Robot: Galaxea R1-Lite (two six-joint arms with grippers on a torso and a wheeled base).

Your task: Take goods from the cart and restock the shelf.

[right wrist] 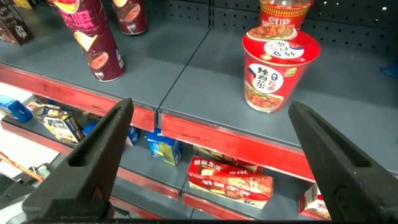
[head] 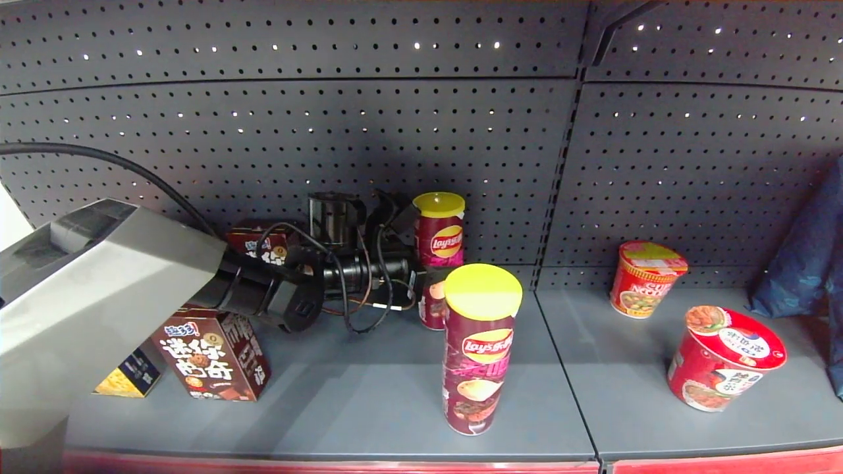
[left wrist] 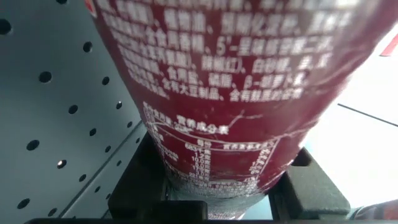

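My left gripper (head: 416, 273) is opening around a maroon chips can with a yellow lid (head: 439, 240), upright close to the perforated back panel of the grey shelf (head: 369, 401). In the left wrist view the can (left wrist: 230, 93) sits between the dark fingers (left wrist: 140, 180). A second, matching chips can (head: 479, 349) stands nearer the shelf's front edge. My right gripper (right wrist: 211, 168) hangs open in front of the shelf's red front edge (right wrist: 205, 127), holding nothing, with that front can (right wrist: 93, 37) and a red cup noodle (right wrist: 280, 68) beyond it.
Two red cup noodles (head: 649, 278) (head: 724, 359) stand on the right shelf section, with a blue bag (head: 803, 263) at the far right. Brown cookie boxes (head: 214, 355) (head: 260, 243) and a yellow box (head: 128, 375) sit on the left. The lower shelf holds boxed goods (right wrist: 230, 180).
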